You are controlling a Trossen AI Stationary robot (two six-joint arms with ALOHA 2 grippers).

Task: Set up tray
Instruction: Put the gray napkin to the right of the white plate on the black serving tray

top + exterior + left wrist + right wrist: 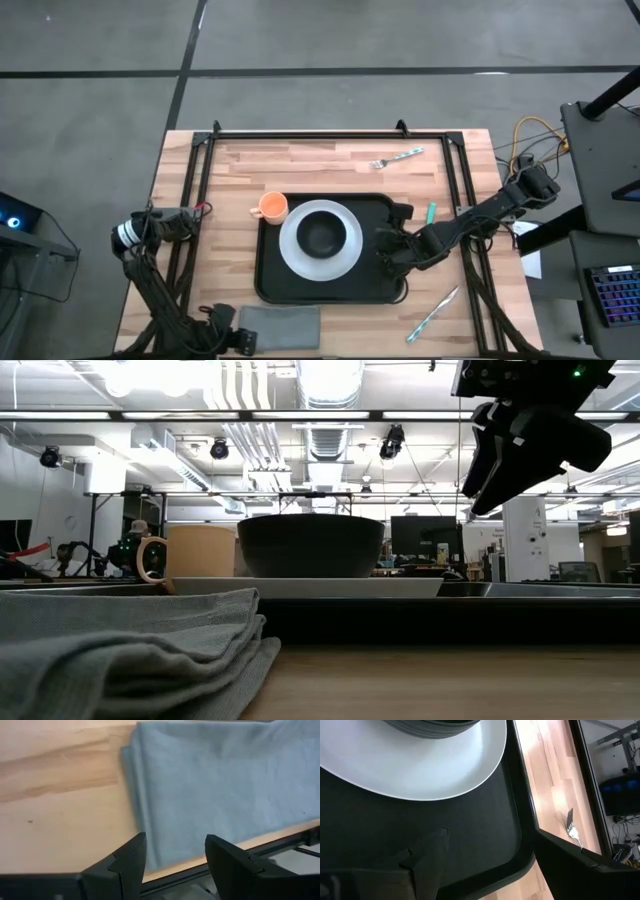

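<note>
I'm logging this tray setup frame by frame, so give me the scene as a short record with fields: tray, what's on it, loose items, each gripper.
tray: black tray, centre of the table
on tray: white plate holding a dark bowl
mug: orange mug, at the tray's far left corner
cloth: grey cloth, folded, near table edge
cutlery: fork at far edge; teal-handled utensil near right; teal item right of tray
right gripper: open, at the tray's right edge
left gripper: open, over the cloth's edge
</note>
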